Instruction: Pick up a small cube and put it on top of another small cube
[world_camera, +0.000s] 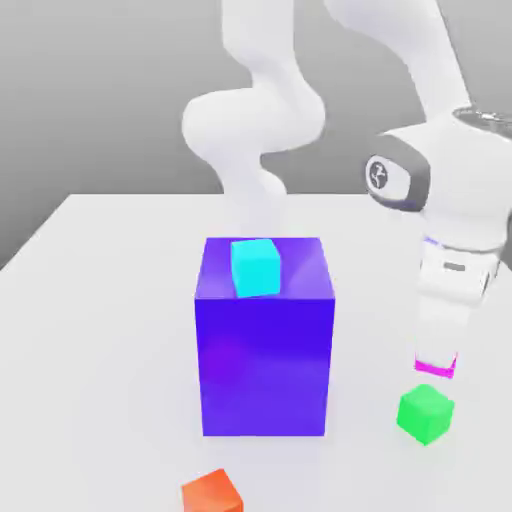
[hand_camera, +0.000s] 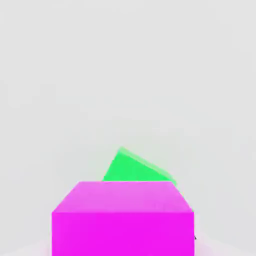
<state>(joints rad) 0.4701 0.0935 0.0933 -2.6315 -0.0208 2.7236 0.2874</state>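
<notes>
Orange-red cube (world_camera: 212, 492) nearest us, toward seven o'clock.
At four o'clock, our claw (world_camera: 436, 360) grips the magenta cube (hand_camera: 122, 234) above the green cube (world_camera: 425, 414), presumably to line up the stack. Farther back, a blue-violet block (world_camera: 265, 365) bears a cyan cube (world_camera: 256, 268); our pale worktop (world_camera: 110, 330) meets grey beyond.

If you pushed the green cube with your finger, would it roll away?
Probably not: the green cube has flat faces, so it would likely slide. It looks stiff, with straight edges. Being small, it's perhaps light too.
</notes>
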